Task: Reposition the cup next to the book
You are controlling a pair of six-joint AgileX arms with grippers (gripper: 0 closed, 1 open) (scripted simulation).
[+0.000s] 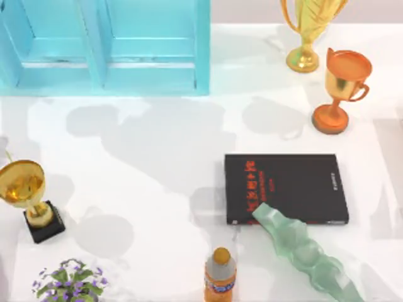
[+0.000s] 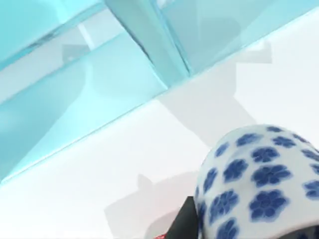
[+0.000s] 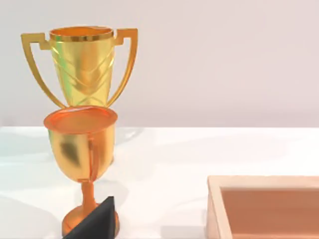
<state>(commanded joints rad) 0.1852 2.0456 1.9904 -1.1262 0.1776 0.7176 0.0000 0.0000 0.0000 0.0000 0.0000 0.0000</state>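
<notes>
Orange trophy cup before gold trophy cup; black gripper finger; wooden tray beside.

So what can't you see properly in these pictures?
The cup: left wrist view, cut off by the picture's edges, so part of its rim is hidden.
The book: top view, part of its near edge lies under a pale green wavy thing; its lettering is too small to read.
The bottle: top view, cut off by the bottom edge.
The wooden tray: right wrist view, cut off by the edges.
</notes>
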